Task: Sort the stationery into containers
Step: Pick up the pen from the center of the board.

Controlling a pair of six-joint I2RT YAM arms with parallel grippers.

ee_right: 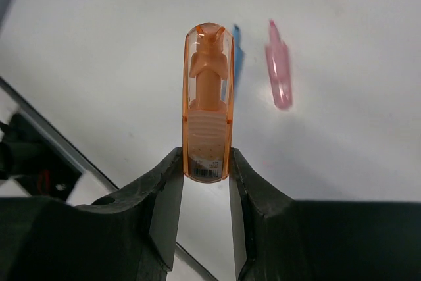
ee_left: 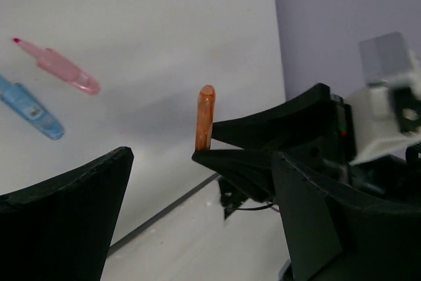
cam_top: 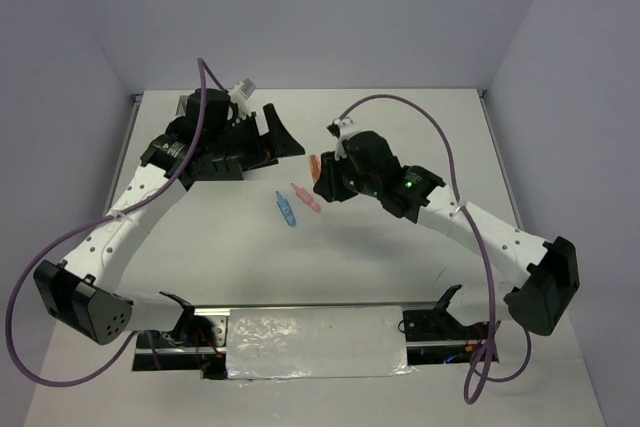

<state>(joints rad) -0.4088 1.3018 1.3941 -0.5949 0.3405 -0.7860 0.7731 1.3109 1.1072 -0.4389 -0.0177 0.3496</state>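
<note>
Right wrist view: right gripper (ee_right: 207, 166) pinched orange marker (ee_right: 208, 97) by base, upright, frame centre. Step judged: carry to organizer. Next needs compartment lined up beneath; organizer not clearly seen. Left gripper (cam_top: 265, 132) gaped wide, empty.

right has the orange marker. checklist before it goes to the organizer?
1. Orange marker clamped in right gripper: ok.
2. Marker off the table, apart from pink marker and blue marker: ok.
3. Left gripper open, holding nothing: ok.
4. Path to organizer: not ok; the left gripper looks to be in the way.
5. Free compartment in view: cannot tell.
</note>
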